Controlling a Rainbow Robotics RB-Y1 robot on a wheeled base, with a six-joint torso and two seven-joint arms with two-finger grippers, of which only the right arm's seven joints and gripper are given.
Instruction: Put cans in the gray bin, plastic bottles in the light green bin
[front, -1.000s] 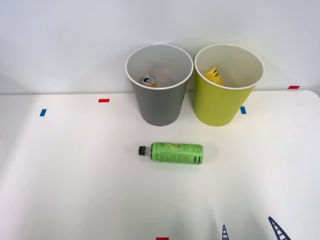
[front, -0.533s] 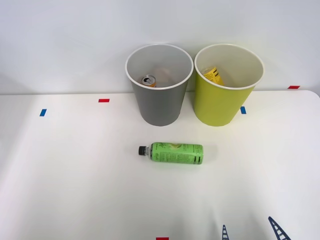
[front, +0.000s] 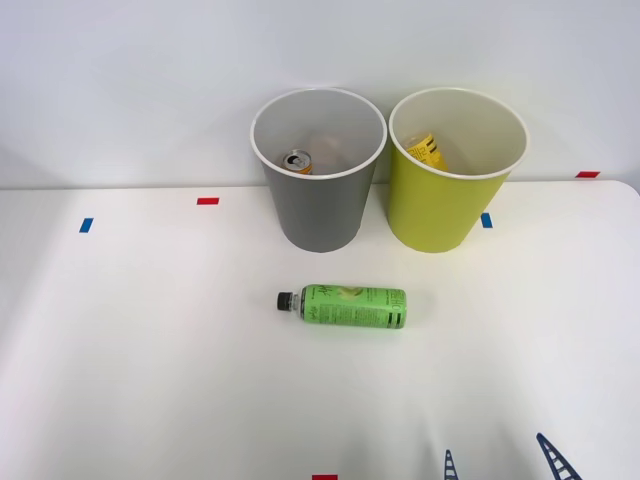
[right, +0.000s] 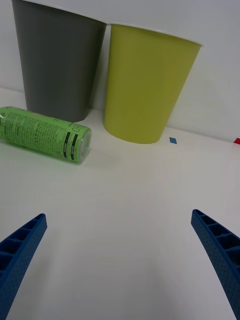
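- My right gripper (front: 500, 462) hangs low at the worktop's near edge, toward the right corner, with its blue fingers (right: 20, 250) spread wide and nothing between them.
- The plastic bottle (front: 345, 306) lies on its side around the middle of the worktop (front: 130, 350), black cap toward the left edge and base toward the right; from my wrist I see that base end (right: 77, 145) facing me, well apart from my fingers.
- The gray bin (front: 320, 170) and the light green bin (front: 455, 175) stand upright side by side at the far edge, close together; whether they touch I cannot tell. The bottle lies just in front of the gray one.
- An orange can (front: 297, 161) already rests inside the gray bin, and something yellow-labelled (front: 425, 150) sits in the light green bin, so I judge this bottle is what remains to be sorted.
- Risk: a round bottle on its side may roll toward the bins if one finger touches it before the other.
- Risk: gripping near the base end could let the cap end droop and slip out.
- Risk: the bins are so near each other that a sloppy release could strike a white rim, tip a bin, or drop the bottle into the gray one.
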